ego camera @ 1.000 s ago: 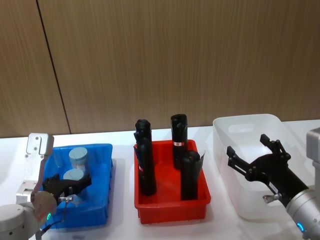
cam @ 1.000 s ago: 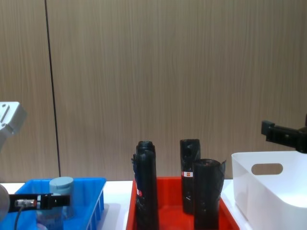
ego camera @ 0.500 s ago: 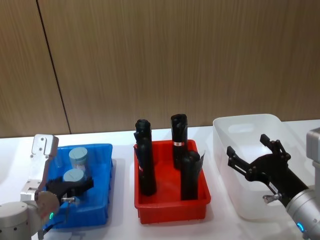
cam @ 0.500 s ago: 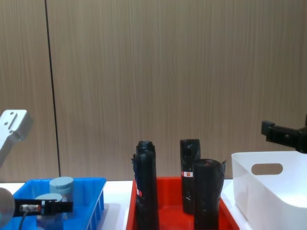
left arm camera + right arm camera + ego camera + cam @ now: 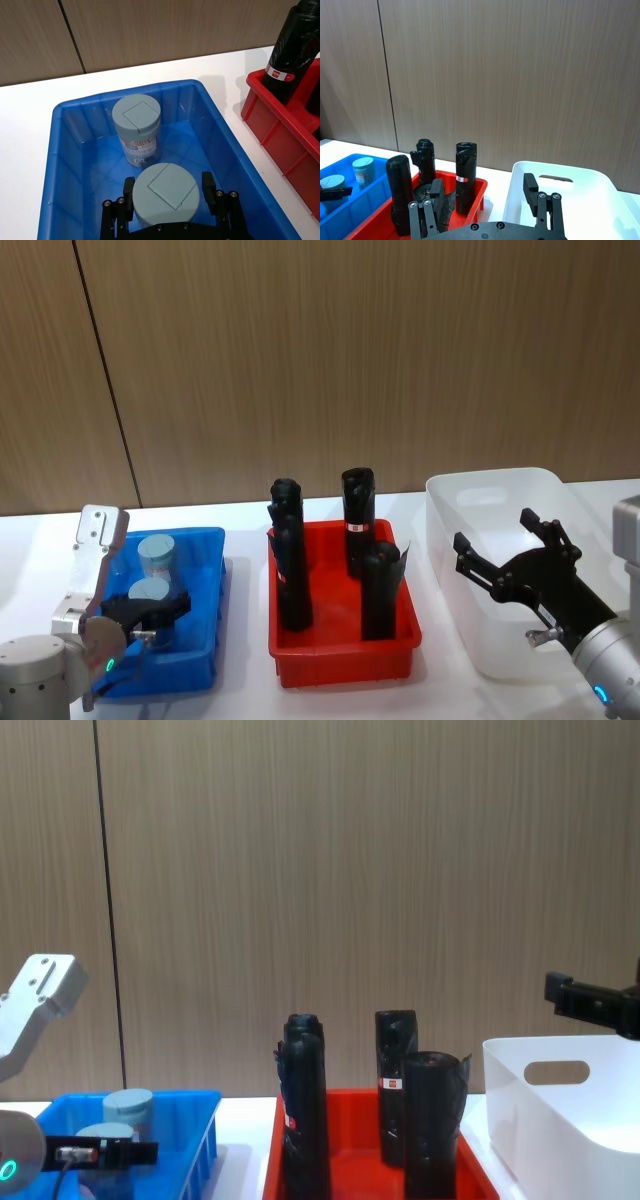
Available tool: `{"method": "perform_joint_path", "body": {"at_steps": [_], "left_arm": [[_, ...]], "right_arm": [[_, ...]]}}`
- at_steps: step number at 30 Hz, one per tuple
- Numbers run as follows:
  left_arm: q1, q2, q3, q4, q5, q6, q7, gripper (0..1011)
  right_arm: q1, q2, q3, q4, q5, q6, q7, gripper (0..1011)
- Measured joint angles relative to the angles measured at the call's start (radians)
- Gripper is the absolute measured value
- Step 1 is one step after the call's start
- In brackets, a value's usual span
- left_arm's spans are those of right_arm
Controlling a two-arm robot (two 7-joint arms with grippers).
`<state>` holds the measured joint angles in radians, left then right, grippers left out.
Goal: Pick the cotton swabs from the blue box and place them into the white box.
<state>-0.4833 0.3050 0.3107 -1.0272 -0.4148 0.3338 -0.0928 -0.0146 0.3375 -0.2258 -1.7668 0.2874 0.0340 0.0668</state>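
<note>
Left claw [image 5: 167, 183] closes around front cotton swabs tub [image 5: 166, 197], mid blue box [image 5: 75, 150]; judged light, rigid, slick: grip its side wall squarely. Right claw [image 5: 492, 527] open above white box [image 5: 490, 478].

The body of the nearer clear cylindrical swab tub [image 5: 166, 202] hides under its grey-blue lid and the left gripper [image 5: 168, 183]. The farther tub's [image 5: 136, 125] label is too small to read. The chest view's right edge crops the glossy white plastic box [image 5: 520, 1125].
</note>
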Motion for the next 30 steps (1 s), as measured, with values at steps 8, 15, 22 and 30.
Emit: {"method": "perform_joint_path", "body": {"at_steps": [8,15,22,30], "left_arm": [[-0.013,-0.007,0.003,0.019,0.023,-0.017,-0.008,672],[-0.009,-0.007,0.005,0.004,0.044,-0.034,0.000,670],[0.010,0.003,0.005,-0.052,0.065,-0.060,0.006,670],[0.043,0.024,0.001,-0.146,0.083,-0.096,-0.025,670]], "right_arm": [[0.000,0.000,0.000,0.000,0.000,0.000,0.000,1002],[0.000,0.000,0.000,0.000,0.000,0.000,0.000,1002],[0.000,0.000,0.000,0.000,0.000,0.000,0.000,1002],[0.000,0.000,0.000,0.000,0.000,0.000,0.000,1002]]}}
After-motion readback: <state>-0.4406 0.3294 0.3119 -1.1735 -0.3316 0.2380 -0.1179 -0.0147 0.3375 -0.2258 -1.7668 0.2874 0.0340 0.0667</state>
